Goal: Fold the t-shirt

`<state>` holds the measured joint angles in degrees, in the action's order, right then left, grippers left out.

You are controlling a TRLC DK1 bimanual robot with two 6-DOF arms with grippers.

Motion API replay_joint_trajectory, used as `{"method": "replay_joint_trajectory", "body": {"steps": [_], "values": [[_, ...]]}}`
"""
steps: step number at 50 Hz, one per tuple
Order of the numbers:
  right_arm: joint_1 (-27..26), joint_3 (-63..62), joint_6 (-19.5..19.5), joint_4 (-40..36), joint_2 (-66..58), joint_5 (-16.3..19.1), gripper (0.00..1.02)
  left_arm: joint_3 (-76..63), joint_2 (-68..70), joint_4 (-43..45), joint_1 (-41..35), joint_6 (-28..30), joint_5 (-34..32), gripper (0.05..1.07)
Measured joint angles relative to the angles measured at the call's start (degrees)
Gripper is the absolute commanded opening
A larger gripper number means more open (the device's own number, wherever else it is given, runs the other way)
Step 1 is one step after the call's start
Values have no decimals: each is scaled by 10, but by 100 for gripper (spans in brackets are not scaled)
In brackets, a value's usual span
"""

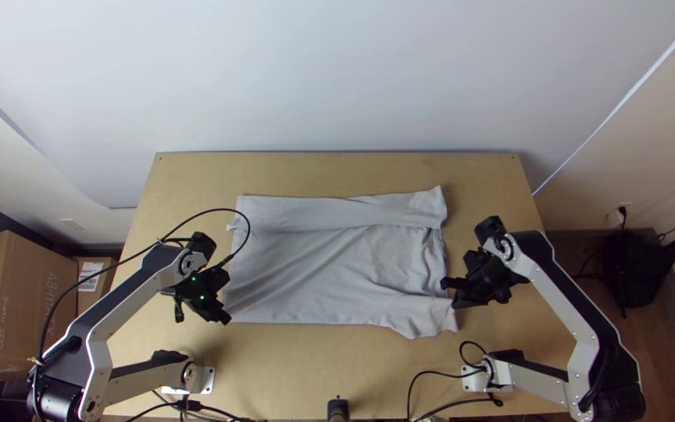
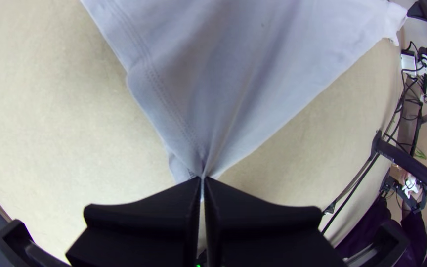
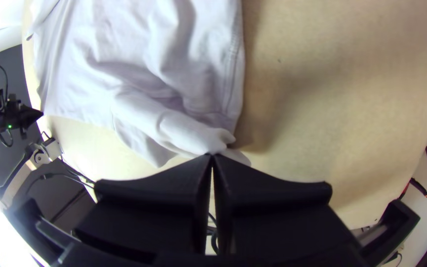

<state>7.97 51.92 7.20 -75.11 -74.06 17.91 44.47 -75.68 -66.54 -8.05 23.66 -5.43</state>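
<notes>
The t-shirt (image 1: 314, 266) lies spread on the table (image 1: 291, 352), its right side rumpled. The left claw (image 2: 202, 179) is closed on the near left corner; the right claw (image 3: 212, 155) pinches bunched cloth by the near right corner. Uneven lifting could skew the fold, the shallow left pinch might slip, and the bunching could trap creases.

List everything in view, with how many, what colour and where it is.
pale grey cloth t-shirt: one, pale grey, lying wrinkled across the table's middle
flat wooden table: one, light brown, beneath the t-shirt
cardboard boxes: two, brown, left of the table
bag-like thing: one, black, right of the table
thin cables: several, black, along the left arm and table's near edge
jointed metal arms: two, white and black, one each side
left gripper, right gripper: black, shut on the t-shirt
</notes>
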Motion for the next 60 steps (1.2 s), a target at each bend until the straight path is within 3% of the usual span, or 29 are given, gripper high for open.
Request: {"method": "replay_joint_trajectory", "body": {"steps": [13, 38, 60], "values": [[-37, 19, -46, -26, -3, -55, 2, 3, 7, 0, 22, 19, -1, 8], [-35, 148, -47, -30, -56, -56, 2, 122, 6, -1, 38, 19, -2, 8], [-35, 313, -28, 9, -204, -57, 2, 282, -115, 62, 45, -23, -30, 8]]}}
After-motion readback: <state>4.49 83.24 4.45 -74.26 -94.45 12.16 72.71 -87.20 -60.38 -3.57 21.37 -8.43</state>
